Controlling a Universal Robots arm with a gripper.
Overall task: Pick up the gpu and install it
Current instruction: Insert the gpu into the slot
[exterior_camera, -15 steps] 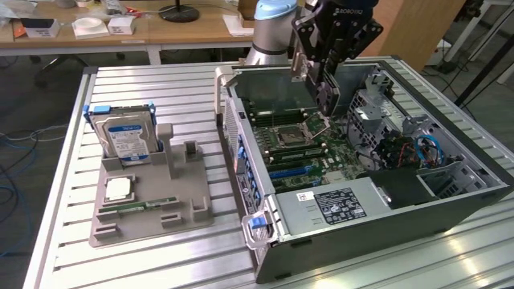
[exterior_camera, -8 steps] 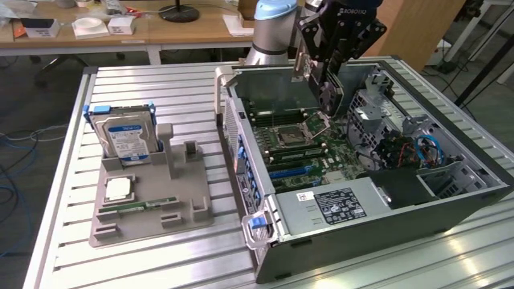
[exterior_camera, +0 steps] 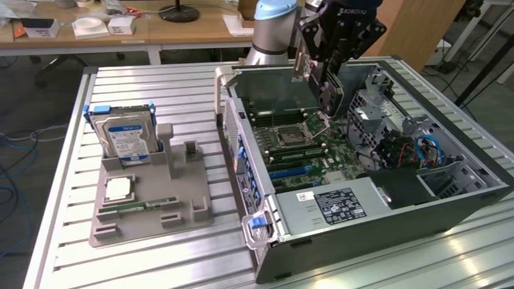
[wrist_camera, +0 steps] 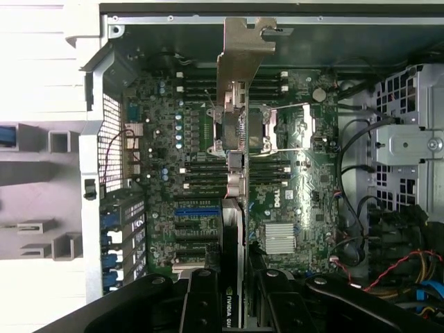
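Here, a slatted metal table (exterior_camera: 161,265) carries an open PC case (exterior_camera: 386,235) lying on its side, open face up, w/ bare table along its near edges. On the exterior view's left, close beside the case, sits a grey parts tray (exterior_camera: 153,223) w/ a hard drive (exterior_camera: 124,141) upright in it. Inside the case the mobo (wrist_camera: 291,208) lies uncovered; cables & a drive cage (wrist_camera: 409,139) crowd one end. The claw (wrist_camera: 236,302) hangs over the case opening, fingers (wrist_camera: 201,305) clamped on the gpu (wrist_camera: 236,139) from both faces. The gpu stands on edge above the mobo, silver bracket (wrist_camera: 243,48) nearest the rear wall.
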